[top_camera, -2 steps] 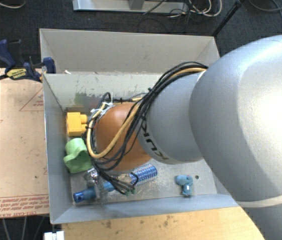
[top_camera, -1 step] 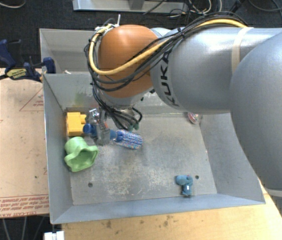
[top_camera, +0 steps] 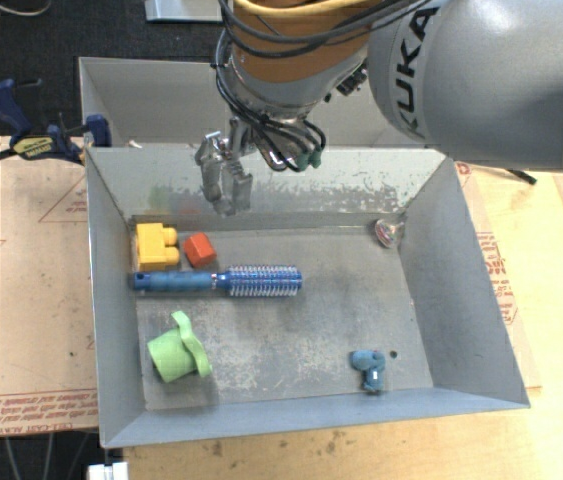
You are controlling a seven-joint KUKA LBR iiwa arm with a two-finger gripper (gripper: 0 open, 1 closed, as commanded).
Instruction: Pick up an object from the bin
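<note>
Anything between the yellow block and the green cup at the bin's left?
Yes, in the camera view the handle of the blue hairbrush crosses between the yellow block and the green cup.

Arm [top_camera: 501,68] cut off; silvery thing [top_camera: 389,232] too small

Overhead, slightly oblique, bin [top_camera: 111,268] centred

My pincer [top_camera: 224,190] is silvery. Grey bin [top_camera: 111,288] has a yellow block [top_camera: 155,246], orange-red block [top_camera: 199,250], blue brush [top_camera: 219,282] mid-left, light green cup [top_camera: 177,350] lower left, pale blue bit [top_camera: 368,369] lower right.
</note>
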